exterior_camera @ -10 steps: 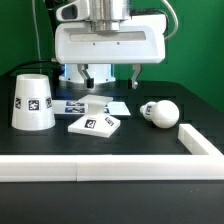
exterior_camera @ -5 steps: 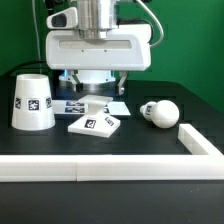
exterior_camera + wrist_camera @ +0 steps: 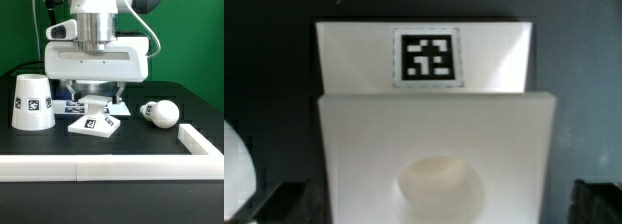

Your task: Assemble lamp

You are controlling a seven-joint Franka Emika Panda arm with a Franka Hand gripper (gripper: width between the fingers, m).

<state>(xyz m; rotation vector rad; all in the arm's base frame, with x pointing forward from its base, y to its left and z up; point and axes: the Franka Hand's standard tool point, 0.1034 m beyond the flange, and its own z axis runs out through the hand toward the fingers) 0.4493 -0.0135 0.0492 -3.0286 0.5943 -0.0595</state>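
Note:
The flat square stepped base (image 3: 97,122) lies on the black table with a tag on its lower step. My gripper (image 3: 98,97) hangs low right over it, jaws open, one finger to each side of the raised step. In the wrist view the base (image 3: 438,120) fills the middle, its round socket (image 3: 441,182) between my dark fingertips (image 3: 274,202), and the gripper (image 3: 438,205) holds nothing. The tapered shade (image 3: 32,101) stands mouth down on the exterior view's left. The ball-topped bulb (image 3: 160,112) lies on its side on the exterior view's right.
The marker board (image 3: 120,106) lies behind the base, partly hidden by it. A long white bar (image 3: 100,168) runs along the front, and another (image 3: 200,140) forms a wall at the right. The shade's rim (image 3: 231,170) shows at the wrist view's edge.
My gripper has come down from above toward the base, jaws still open. The base, shade and bulb have not moved.

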